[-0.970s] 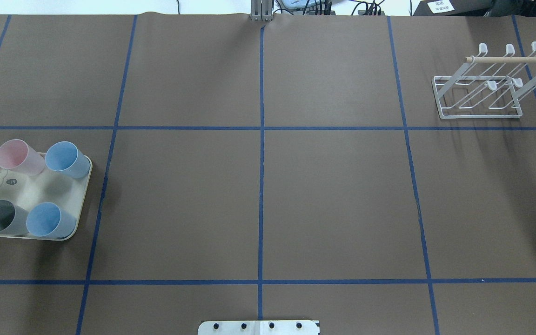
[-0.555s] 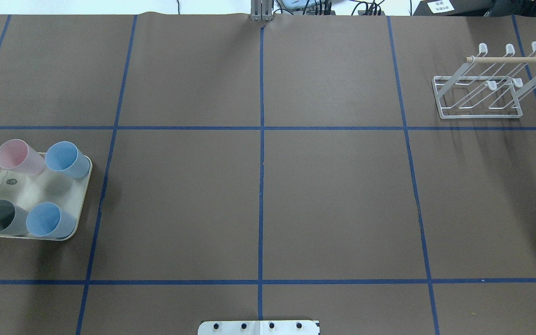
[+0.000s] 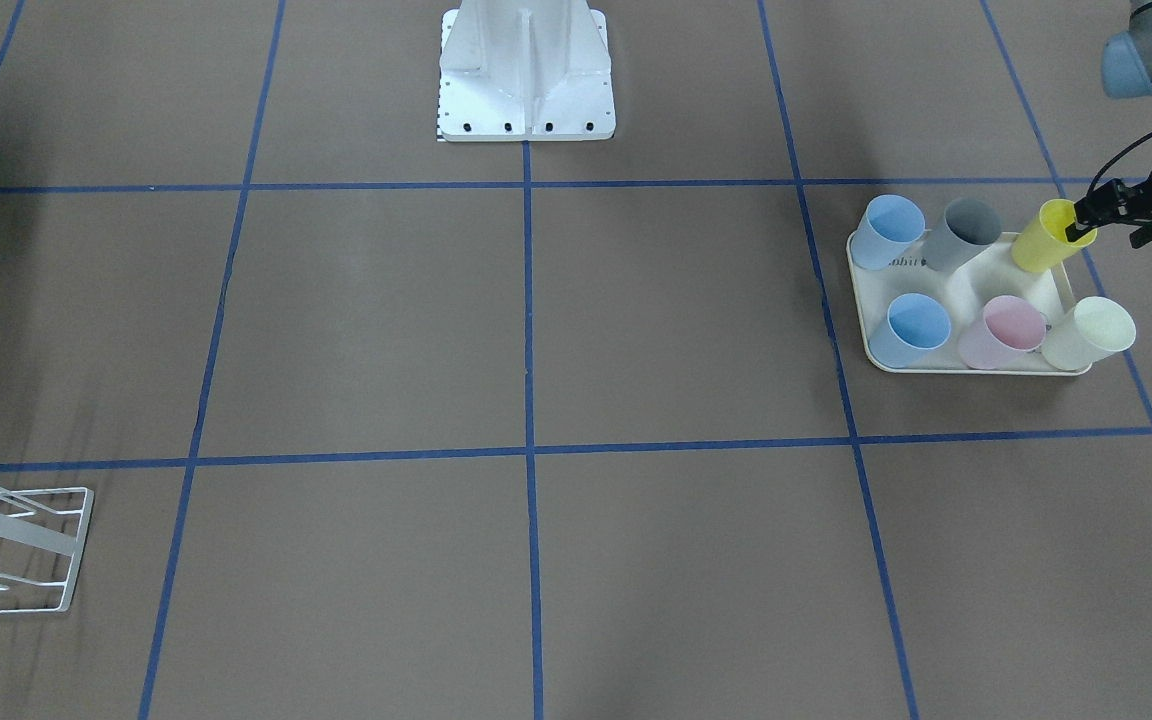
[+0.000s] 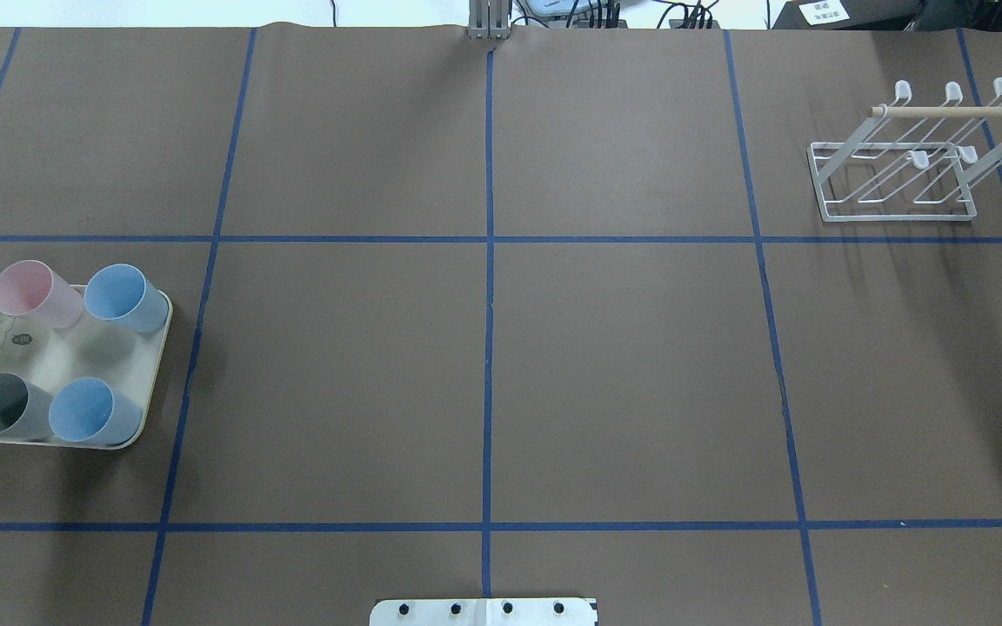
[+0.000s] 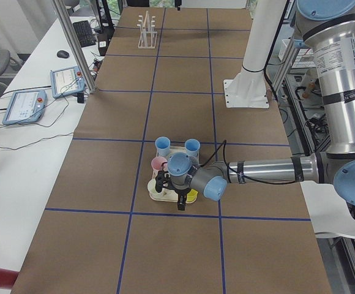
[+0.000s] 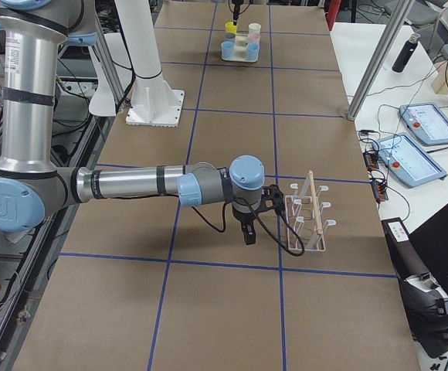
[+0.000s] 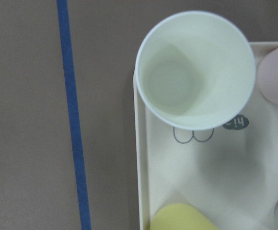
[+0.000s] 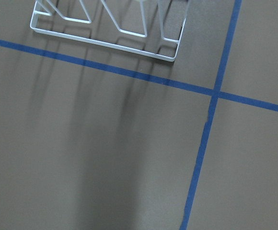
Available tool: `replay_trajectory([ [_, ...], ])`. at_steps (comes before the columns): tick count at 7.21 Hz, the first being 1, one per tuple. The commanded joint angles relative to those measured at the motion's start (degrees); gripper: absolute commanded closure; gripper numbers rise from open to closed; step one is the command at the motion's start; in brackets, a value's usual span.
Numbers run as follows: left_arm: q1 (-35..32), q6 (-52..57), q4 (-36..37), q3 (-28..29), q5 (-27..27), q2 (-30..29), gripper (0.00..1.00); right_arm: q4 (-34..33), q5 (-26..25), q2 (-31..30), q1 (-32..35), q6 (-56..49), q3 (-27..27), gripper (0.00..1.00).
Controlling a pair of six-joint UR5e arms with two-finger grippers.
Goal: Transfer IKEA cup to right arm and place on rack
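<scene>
Several IKEA cups stand on a cream tray: two blue, a grey, a pink, a pale green cup and a yellow cup. My left gripper is at the yellow cup's rim; it is open. The left wrist view looks down on the pale green cup and the yellow cup. The white wire rack stands at the far right. My right gripper hangs beside the rack; it is open.
The robot's white base is at the middle of the near edge. Blue tape lines cross the brown table. In the side views, tablets and cables lie on a white bench beside the table.
</scene>
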Motion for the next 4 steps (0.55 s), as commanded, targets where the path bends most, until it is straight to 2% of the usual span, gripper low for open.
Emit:
replay_trajectory([
  [1, 0.41, -0.13, -2.08, 0.06, -0.16, 1.79, 0.01, 0.00, 0.49, 0.00, -0.09, 0.06, -0.08, 0.00],
  [2, 1.46, -0.31, -2.00, 0.58, -0.07, 1.79, 0.19, 0.00, 0.49, 0.00, 0.00, -0.03, -0.08, 0.00],
  [4, 1.99, -0.31, -2.09, 0.93, 0.01, 1.44, 0.84, 0.00, 0.40, 0.00, -0.09, 0.06, -0.34, 0.00],
])
